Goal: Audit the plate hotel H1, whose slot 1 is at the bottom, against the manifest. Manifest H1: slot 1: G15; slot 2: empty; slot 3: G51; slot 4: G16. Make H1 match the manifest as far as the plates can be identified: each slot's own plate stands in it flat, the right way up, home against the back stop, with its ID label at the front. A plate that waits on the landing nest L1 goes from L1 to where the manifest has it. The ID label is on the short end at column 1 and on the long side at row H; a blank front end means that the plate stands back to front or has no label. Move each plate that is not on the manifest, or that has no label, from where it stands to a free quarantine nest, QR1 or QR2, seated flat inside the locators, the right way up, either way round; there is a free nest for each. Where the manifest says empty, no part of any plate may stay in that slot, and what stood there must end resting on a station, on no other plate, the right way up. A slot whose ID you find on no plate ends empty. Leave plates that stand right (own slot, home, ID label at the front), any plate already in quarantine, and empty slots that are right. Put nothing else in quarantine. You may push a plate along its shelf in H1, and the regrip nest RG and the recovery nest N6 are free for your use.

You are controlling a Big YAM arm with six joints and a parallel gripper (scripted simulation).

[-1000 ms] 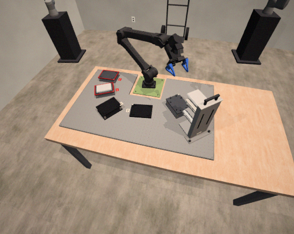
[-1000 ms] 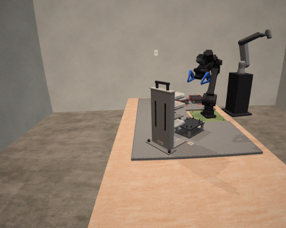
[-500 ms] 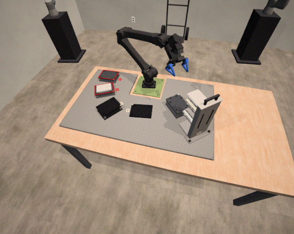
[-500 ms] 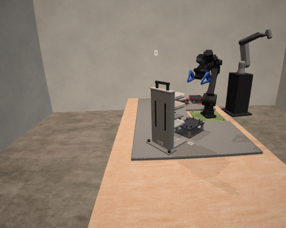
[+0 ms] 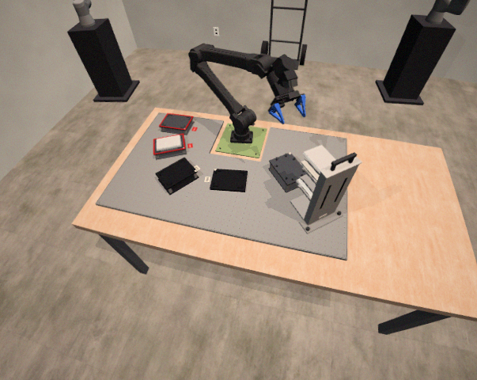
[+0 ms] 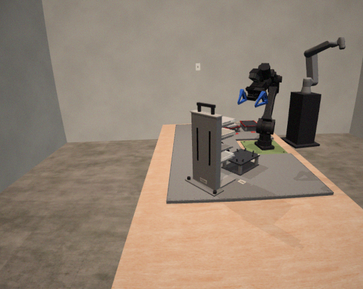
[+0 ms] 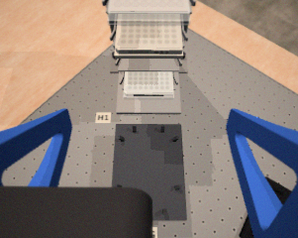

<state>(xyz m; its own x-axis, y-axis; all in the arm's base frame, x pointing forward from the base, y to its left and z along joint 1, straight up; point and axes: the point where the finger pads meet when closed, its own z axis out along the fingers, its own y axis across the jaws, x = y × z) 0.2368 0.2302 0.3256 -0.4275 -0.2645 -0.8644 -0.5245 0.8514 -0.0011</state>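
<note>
The plate hotel H1 (image 5: pixel 326 184) is a grey tower with a black handle, standing on the right of the grey mat. White plates show on its shelves in the wrist view: one at the top, one just below it and one low down. I cannot read their labels. The dark landing nest L1 (image 5: pixel 286 169) in front of the hotel holds no plate, and it also shows in the wrist view (image 7: pixel 149 164). My gripper (image 5: pixel 288 107) (image 6: pixel 252 97) is open and empty, high in the air behind the nest, facing the hotel's front.
Two red-framed quarantine nests stand at the far left: one (image 5: pixel 169 143) holds a white plate, the other (image 5: pixel 176 121) shows only its dark bed. Two black nests (image 5: pixel 176 175) (image 5: pixel 229 180) lie mid-mat. The arm's green base (image 5: pixel 241 141) is behind them.
</note>
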